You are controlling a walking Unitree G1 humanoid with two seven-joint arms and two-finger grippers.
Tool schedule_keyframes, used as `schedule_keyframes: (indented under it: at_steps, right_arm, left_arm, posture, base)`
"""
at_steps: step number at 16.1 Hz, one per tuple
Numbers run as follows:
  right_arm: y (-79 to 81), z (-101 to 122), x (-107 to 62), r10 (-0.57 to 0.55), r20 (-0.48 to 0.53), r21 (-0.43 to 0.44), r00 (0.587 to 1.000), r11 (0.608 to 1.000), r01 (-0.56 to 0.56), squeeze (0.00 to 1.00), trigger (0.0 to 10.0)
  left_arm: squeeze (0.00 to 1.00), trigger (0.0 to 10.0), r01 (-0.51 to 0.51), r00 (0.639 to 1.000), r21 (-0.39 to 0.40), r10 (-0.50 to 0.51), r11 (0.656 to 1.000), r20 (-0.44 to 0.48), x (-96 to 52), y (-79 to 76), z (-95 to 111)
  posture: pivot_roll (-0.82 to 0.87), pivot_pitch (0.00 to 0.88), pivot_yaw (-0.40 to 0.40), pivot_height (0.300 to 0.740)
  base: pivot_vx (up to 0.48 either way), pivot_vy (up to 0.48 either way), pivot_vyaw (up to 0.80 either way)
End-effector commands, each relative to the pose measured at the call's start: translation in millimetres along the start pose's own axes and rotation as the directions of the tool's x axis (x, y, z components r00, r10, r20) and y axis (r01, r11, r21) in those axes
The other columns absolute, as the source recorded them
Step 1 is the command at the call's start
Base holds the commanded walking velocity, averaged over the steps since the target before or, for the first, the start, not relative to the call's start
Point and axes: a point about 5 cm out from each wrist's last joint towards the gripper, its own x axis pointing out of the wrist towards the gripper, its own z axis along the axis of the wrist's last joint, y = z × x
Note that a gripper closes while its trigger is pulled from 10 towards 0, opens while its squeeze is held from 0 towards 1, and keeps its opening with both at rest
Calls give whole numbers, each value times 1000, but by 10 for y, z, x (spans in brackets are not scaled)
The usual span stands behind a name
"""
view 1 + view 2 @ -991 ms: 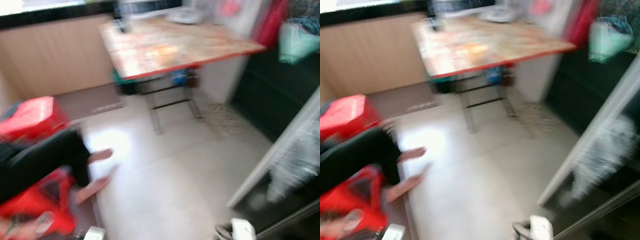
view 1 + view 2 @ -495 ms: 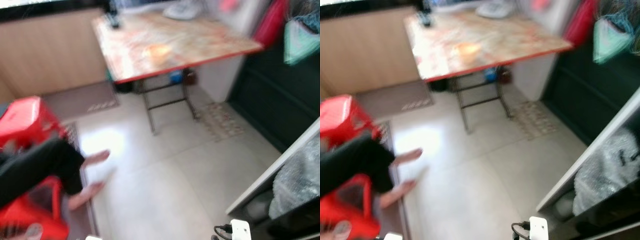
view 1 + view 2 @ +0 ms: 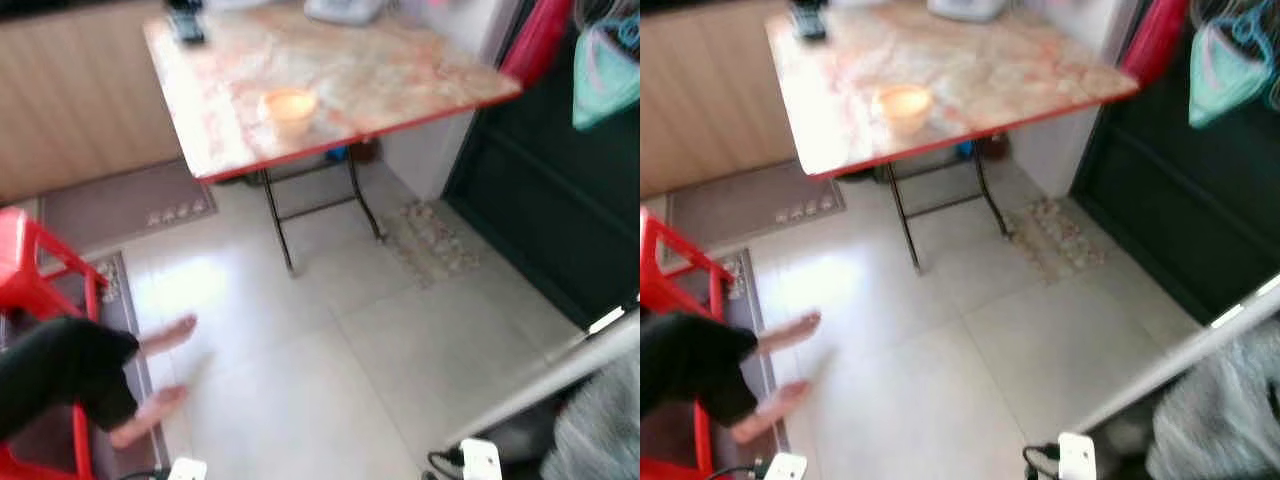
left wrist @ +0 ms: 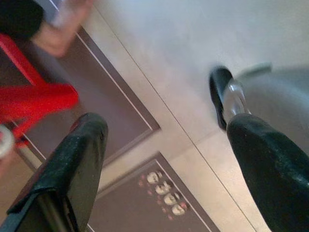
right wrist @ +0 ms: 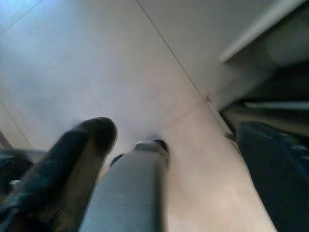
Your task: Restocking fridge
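The fridge's open white door edge (image 3: 560,375) slants across the lower right, with a crinkled plastic bag (image 3: 1230,420) on a shelf behind it. A folding table (image 3: 400,70) with a marbled top and red rim stands ahead. It holds a small orange bowl (image 3: 289,105), a dark remote (image 3: 185,25) and a white item (image 3: 345,10). My left gripper (image 4: 166,130) hangs open over the floor and a brown mat (image 4: 120,125), holding nothing. My right gripper (image 5: 174,133) is open too, above pale tiles near the fridge base.
A person sits on a red stool (image 3: 40,270) at the left, black-trousered legs (image 3: 60,365) and bare feet (image 3: 150,405) stretched onto the tiles. A dark door (image 3: 540,190) with a teal bag (image 3: 605,75) hanging stands on the right. A pebble mat (image 3: 430,240) lies beside the table.
The whole picture has shifted, so the camera has moved: the table now sits lower and more to the left, the fridge door lower. Both arms still hang low.
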Motion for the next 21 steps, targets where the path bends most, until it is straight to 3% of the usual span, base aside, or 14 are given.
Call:
schedule_keyframes:
  at_steps: [1,3,6,18,21]
  right_arm:
    - [-99,-88,-33,-21,-25,-15,999,1000,20,0,10000]
    - [-89,-71,-28,-15,-24,-60,1000,998,13,0,10000]
    - [-65,-89,-28,-9,-29,-38,1000,999,8,0,10000]
    - [-63,-38,-12,-13,-32,-18,999,1000,12,0,10000]
    - [-85,-53,-18,-9,-40,-30,999,1000,8,0,10000]
  left_arm:
    - [0,10000,14,1000,-6,-14,1000,-15,-3,-45,-29]
    - [0,10000,17,1000,-7,-17,1000,-8,2,-52,-6]
    - [0,10000,22,1000,-4,-22,1000,0,7,-89,23]
    - [0,10000,19,1000,-10,-19,1000,11,20,-98,76]
    - [0,10000,8,1000,-2,-8,1000,20,15,-85,67]
  posture:
    - [40,185,1,740]
    - [38,186,1,740]
    - [42,183,3,740]
    - [50,168,-3,740]
    - [56,164,-1,740]
  base:
    - [368,0,0]
    - [362,0,600]
    - [369,0,685]
    - [366,0,0]
    - [244,0,-533]
